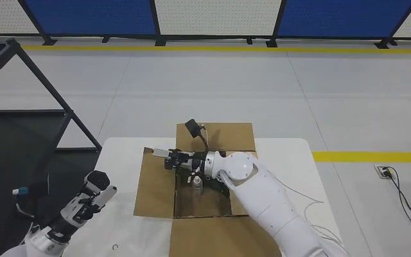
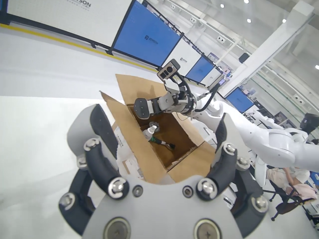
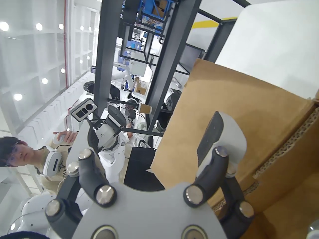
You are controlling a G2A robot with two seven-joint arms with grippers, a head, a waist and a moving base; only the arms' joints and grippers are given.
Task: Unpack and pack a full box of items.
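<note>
Here, right gripper [image 3: 153, 123] released above box [image 1: 154, 193] wall edge, left gripper [image 2: 162, 115] released near table [image 1: 122, 205] edge, well apart.

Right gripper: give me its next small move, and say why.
Probably draw the right gripper back to the right, away from the opened left flap: its fingers are open and empty above the box, and they point out over that flap, not down at the small white bottle inside.

The left pincer [image 1: 103, 185] and the right pincer [image 1: 166, 158] are both held outstretched, each spread wide.
</note>
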